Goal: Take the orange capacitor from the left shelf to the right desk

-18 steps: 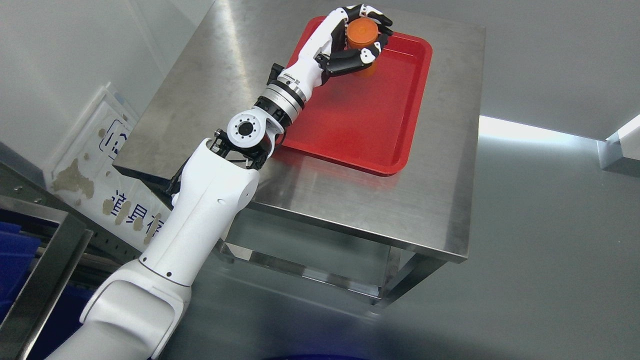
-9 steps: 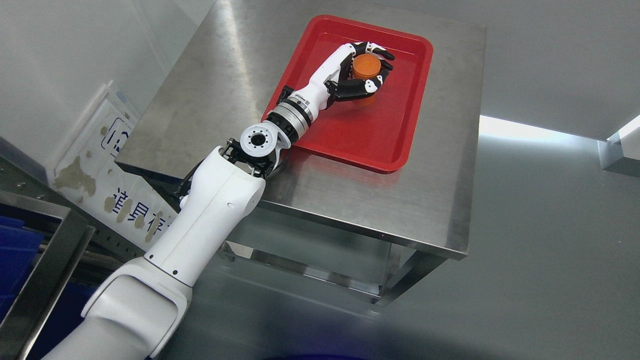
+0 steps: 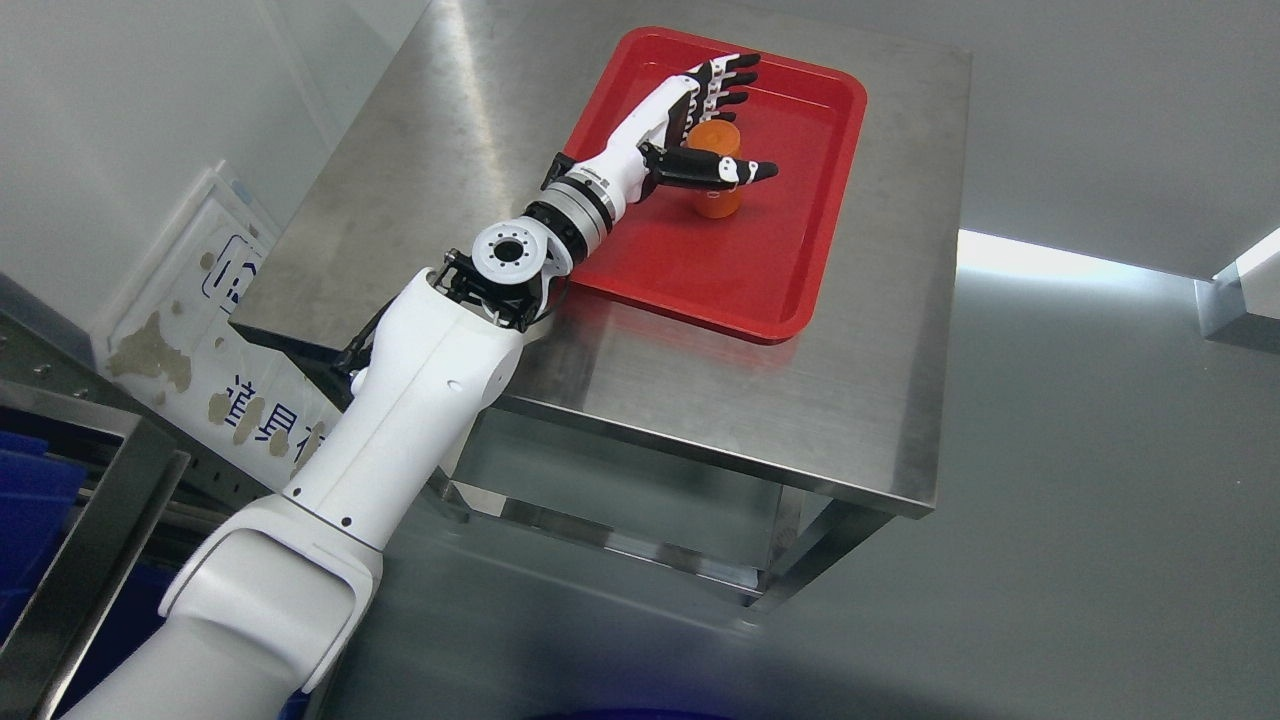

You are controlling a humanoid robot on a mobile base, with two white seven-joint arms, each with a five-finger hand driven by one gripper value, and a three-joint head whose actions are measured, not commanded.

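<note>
- I see my left arm (image 3: 400, 420) reaching in from lower left over the steel worktop (image 3: 700, 400).
- Left hand (image 3: 700, 130) fingers spread, holding nothing, around the orange capacitor (image 3: 716, 196).
- Capacitor stands upright in the red tray (image 3: 760, 270).

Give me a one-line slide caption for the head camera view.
Left hand open beside the upright orange capacitor in the red tray on the steel desk.

A: Brushed steel on the desk (image 3: 700, 400), streaky glare at twelve o'clock.
B: Glossy red plastic, that tray (image 3: 760, 270). Smooth orange capacitor (image 3: 716, 200), matt-looking.
A: Glossy white shell on the left hand (image 3: 690, 125), black fingers (image 3: 735, 172).
</note>
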